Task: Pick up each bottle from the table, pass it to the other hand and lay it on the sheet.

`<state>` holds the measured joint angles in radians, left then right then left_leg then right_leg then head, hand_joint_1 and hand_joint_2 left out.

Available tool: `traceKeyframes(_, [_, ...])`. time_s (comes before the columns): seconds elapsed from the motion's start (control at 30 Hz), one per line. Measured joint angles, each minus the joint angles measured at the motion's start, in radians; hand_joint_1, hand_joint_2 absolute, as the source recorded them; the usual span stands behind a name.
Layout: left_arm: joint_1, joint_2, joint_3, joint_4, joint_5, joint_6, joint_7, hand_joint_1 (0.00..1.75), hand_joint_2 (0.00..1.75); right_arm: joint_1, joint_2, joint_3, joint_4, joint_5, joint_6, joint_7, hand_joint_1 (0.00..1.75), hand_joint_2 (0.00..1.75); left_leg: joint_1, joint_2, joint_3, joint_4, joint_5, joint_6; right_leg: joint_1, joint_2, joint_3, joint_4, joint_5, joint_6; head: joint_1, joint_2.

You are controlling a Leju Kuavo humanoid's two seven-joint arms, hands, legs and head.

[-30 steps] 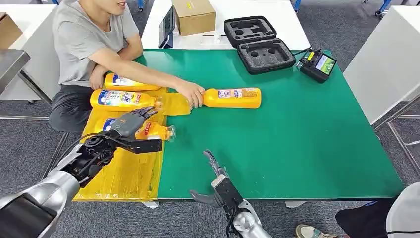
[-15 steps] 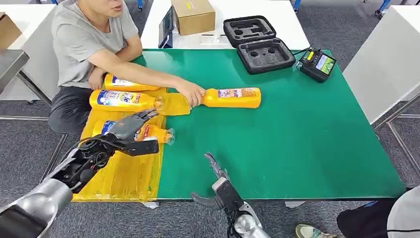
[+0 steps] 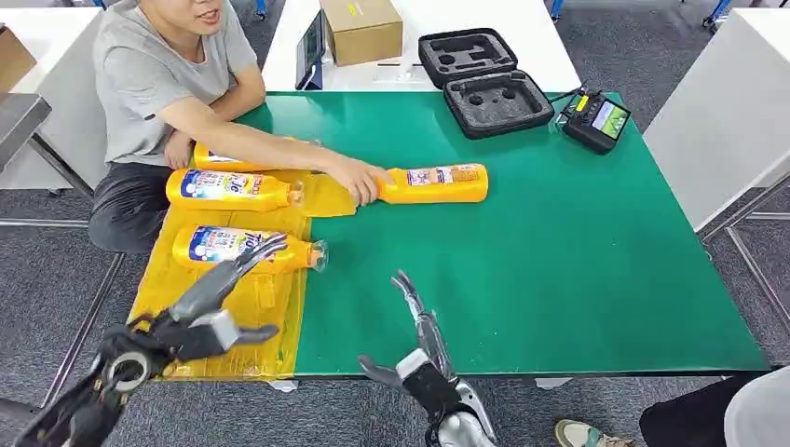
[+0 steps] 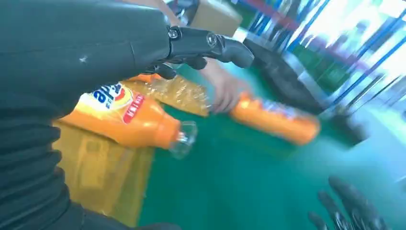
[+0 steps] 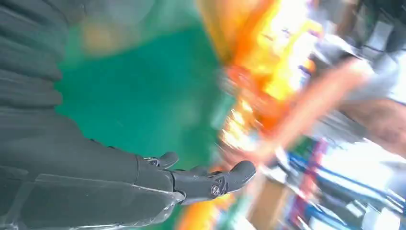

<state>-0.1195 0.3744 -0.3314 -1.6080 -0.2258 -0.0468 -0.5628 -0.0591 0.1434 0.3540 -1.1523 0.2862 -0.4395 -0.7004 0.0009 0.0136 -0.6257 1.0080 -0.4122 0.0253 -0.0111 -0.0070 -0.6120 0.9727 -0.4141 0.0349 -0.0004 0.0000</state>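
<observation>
Both robot hands are empty, fingers spread. The left hand [image 3: 210,303] hangs over the near part of the yellow sheet [image 3: 238,321], its fingertips well above the nearest bottle [image 3: 247,248], which lies on the sheet below them with its clear cap poking off the sheet's edge toward the green table [image 3: 559,261]. The right hand [image 3: 424,349] sits at the near table edge, fingers pointing out over the green, well apart from any bottle. The one bottle still on the table [image 3: 433,183] lies on its side far ahead of those fingers, and a person's hand [image 3: 359,180] is on its neck end. Two more bottles [image 3: 228,189] lie on the far part of the sheet. The bottles look like smooth, full plastic: probably fairly heavy, firm enough to squeeze, slick at the label, and apt to roll when nudged. A wrap round the wide labelled body, fingers over the top and thumb under, looks safest; the neck is narrow and offers less hold. The sheet is thin film and would likely wrinkle or drag if fingers scrape it.
</observation>
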Motion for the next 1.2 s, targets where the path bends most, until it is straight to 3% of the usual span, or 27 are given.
traceKeyframes(0.13, [0.152, -0.079, 0.051, -0.08, -0.032, 0.062, -0.054, 0.0, 1.75, 0.061, -0.021, 0.016, -0.144, 0.028, -0.028, 0.0, 0.0, 1.75, 0.0, -0.002, 0.0, 0.0, -0.001, 0.0, 0.0, -0.001, 0.0, 0.0, -0.002, 0.002, 0.001, 0.0])
traceKeyframes(0.33, [0.258, -0.2, 0.089, -0.156, -0.03, 0.089, -0.049, 0.0, 1.75, 0.111, -0.053, 0.027, -0.289, 0.097, -0.147, 0.0, 0.0, 1.75, 0.0, -0.002, 0.0, 0.0, -0.002, 0.001, 0.0, -0.001, 0.001, 0.0, -0.002, 0.002, 0.0, 0.0])
traceKeyframes(0.37, [0.273, -0.223, 0.093, -0.164, -0.015, 0.092, -0.053, 0.0, 1.75, 0.116, -0.058, 0.025, -0.308, 0.11, -0.153, 0.0, 0.0, 0.0, 0.0, -0.002, 0.0, 0.0, -0.002, 0.001, 0.0, -0.001, 0.002, 0.0, -0.002, 0.002, 0.0, 0.0])
traceKeyframes(0.47, [0.307, -0.277, 0.096, -0.171, 0.023, 0.093, -0.067, 0.0, 1.75, 0.128, -0.066, 0.0, -0.342, 0.138, -0.156, 0.0, 0.0, 0.0, 0.0, -0.002, 0.001, 0.0, -0.002, 0.001, 0.0, -0.001, 0.002, 0.0, -0.002, 0.002, 0.0, 0.0])
traceKeyframes(0.5, [0.313, -0.296, 0.096, -0.17, 0.036, 0.094, -0.071, 0.0, 1.75, 0.132, -0.067, -0.016, -0.35, 0.154, -0.161, 0.0, 0.0, 1.75, 0.0, -0.002, 0.001, 0.0, -0.002, 0.001, 0.0, -0.001, 0.002, 0.0, -0.002, 0.002, 0.0, 0.0])
traceKeyframes(0.8, [0.308, -0.419, 0.086, -0.113, 0.076, 0.134, -0.051, 0.0, 1.75, 0.169, -0.068, -0.136, -0.397, 0.372, -0.157, 0.072, 0.0, 1.75, 0.0, -0.002, 0.001, 0.0, -0.002, 0.001, 0.0, -0.001, 0.002, 0.0, -0.002, 0.002, 0.0, 0.0])
traceKeyframes(1.2, [0.297, -0.462, 0.083, -0.083, 0.084, 0.139, -0.051, 0.0, 1.75, 0.17, -0.07, -0.181, -0.415, 0.48, -0.146, 0.132, 0.0, 1.75, 0.0, -0.002, 0.001, 0.0, -0.002, 0.001, 0.0, -0.001, 0.002, 0.0, -0.002, 0.002, 0.0, 0.0])
